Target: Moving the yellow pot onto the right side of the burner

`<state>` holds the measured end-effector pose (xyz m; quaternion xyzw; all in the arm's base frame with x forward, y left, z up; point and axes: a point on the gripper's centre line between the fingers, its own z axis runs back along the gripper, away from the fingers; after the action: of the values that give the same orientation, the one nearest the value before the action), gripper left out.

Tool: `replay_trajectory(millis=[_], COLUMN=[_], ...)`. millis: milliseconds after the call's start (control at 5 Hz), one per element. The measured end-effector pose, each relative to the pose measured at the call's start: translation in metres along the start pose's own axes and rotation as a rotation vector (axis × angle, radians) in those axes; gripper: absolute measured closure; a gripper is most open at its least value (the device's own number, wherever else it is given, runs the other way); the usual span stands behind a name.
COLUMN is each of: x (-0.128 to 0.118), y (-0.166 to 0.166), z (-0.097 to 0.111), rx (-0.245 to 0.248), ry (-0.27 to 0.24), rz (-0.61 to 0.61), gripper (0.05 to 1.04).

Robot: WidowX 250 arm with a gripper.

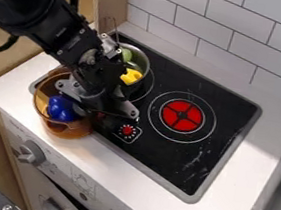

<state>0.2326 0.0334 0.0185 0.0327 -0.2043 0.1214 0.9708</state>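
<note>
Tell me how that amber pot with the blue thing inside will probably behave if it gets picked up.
The amber pot should stay stiff, since its round wall and rim hold their shape. Its glossy side may be slippery. The blue thing inside could slide if the pot tips, as nothing seems to fasten it.

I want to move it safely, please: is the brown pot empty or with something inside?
Not empty: a blue object shows inside the brown pot, through its open top. Whether more lies inside, cannot tell.
</note>
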Motion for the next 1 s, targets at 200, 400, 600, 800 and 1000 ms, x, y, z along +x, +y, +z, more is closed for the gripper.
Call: replay_trajectory(millis=[200,400,600,800,1000], x=[-0.005,-0.008,-0.015,-0.013,-0.01], y=[0.0,0.004,0.008,0.003,-0.009], z=[0.005,0.018,0.037,0.056,0.067], rx=[-0.01,0.008,0.048,0.085,0.11], ry=[0.033,0.063,0.103,0.115,0.125], rz=[-0.002,-0.006,-0.005,0.011,0.018], gripper=[0.913,1.017,1.024,1.024,1.024])
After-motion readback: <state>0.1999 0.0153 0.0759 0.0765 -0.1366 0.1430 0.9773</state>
